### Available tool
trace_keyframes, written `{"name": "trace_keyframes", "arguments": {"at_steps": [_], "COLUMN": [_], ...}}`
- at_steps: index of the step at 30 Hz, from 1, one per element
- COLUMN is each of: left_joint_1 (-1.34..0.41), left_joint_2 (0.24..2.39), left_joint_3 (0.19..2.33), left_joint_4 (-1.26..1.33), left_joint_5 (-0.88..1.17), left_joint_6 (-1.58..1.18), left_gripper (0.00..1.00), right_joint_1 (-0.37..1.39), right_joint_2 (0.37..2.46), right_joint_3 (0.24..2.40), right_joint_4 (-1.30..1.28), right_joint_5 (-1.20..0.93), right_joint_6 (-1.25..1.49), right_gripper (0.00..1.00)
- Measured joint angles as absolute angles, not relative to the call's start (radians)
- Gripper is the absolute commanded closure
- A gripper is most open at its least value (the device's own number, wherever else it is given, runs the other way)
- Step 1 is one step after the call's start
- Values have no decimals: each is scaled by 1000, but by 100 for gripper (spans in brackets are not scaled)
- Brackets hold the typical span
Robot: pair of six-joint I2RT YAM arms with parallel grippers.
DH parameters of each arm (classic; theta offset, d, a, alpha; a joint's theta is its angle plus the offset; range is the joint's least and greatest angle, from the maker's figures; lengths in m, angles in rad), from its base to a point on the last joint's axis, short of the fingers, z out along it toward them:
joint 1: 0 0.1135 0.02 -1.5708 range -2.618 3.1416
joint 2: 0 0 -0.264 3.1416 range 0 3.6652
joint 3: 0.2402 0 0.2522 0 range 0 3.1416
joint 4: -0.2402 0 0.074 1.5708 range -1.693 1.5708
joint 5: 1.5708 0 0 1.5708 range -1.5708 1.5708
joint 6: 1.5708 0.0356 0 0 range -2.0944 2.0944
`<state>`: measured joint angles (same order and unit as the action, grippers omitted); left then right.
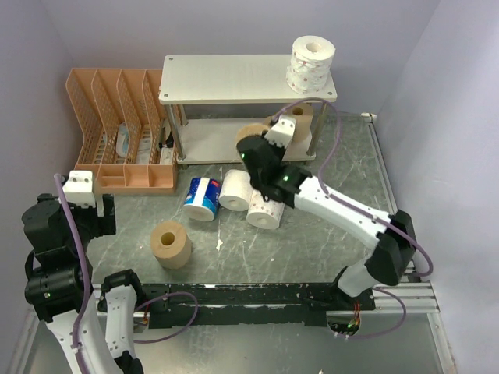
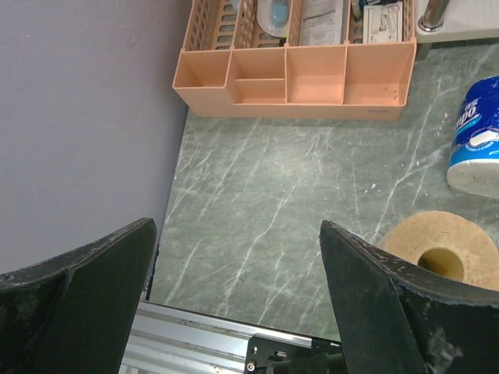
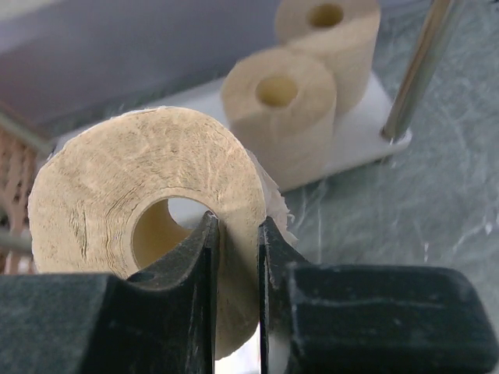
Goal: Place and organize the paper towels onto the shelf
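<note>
My right gripper (image 3: 234, 234) is shut on the wall of a tan roll (image 3: 117, 195), one finger inside its core. It holds the roll (image 1: 251, 132) just in front of the shelf's lower board (image 1: 210, 132). Two tan rolls (image 3: 281, 109) (image 3: 327, 31) stand on that lower board (image 3: 355, 136). A white printed roll (image 1: 312, 62) stands on the shelf's top board (image 1: 226, 78). On the table lie a blue-and-white roll (image 1: 201, 197), a white roll (image 1: 235, 191), a printed white roll (image 1: 265, 212) and an upright tan roll (image 1: 171, 244). My left gripper (image 2: 236, 226) is open and empty, left of that tan roll (image 2: 437, 249).
The orange slotted organizer (image 1: 117, 128) with its front tray (image 2: 296, 78) stands left of the shelf. A silver shelf leg (image 3: 421, 70) rises beside the stored tan rolls. Grey walls close in on the left, back and right. The blue-and-white roll (image 2: 477, 132) shows in the left wrist view.
</note>
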<state>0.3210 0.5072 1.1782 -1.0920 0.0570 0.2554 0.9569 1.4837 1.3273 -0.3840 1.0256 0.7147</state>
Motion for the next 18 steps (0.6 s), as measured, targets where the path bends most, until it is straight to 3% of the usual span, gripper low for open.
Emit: {"name": "trace_keyframes", "arguments": {"at_steps": [5,18], "left_joint_1": [325,326], "left_joint_2": [493,498], "left_joint_3": [1192,1192], "left_joint_4": [-1099,-1105], "left_joint_5": [57,57], "left_joint_6": [255,255], "left_gripper": [2,2], "right_joint_1": [805,779], "right_joint_2": [1659,2061], "right_joint_3": [1423,1746], "right_joint_4": [-147,-17], "right_joint_5": [960,829], "right_joint_6": [553,468], "right_gripper": [100,100]}}
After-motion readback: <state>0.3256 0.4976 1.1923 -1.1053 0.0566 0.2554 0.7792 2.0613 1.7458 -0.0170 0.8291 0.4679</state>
